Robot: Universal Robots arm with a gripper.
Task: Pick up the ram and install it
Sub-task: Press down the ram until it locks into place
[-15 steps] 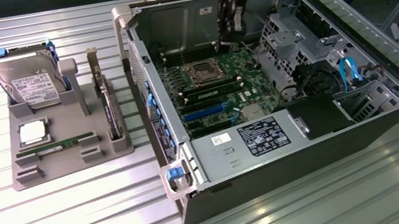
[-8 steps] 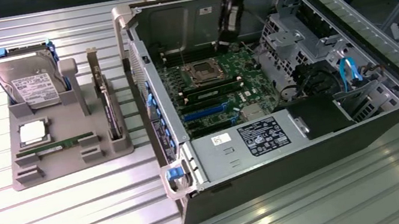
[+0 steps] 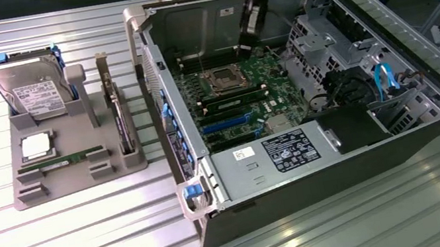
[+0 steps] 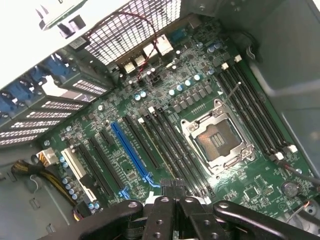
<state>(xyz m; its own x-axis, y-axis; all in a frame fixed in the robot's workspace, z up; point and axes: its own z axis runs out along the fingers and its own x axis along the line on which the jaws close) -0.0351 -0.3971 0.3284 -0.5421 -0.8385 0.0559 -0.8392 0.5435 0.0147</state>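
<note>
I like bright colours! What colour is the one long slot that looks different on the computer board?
Bright blue slot, clearest in the wrist view.

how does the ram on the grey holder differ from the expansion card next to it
The ram is green; the expansion card is dark. The ram is a low, narrow stick, while the expansion card stands taller and has a metal bracket at one end. The ram runs across the grey holder; the expansion card runs along its edge. Both rest in that holder, outside the computer case.

Open-sided black computer case (image 3: 402, 140): room above green motherboard (image 3: 238, 93); grey metal drive cage (image 3: 314, 47) and grey power supply (image 3: 296, 147) crowd its sides.
</note>
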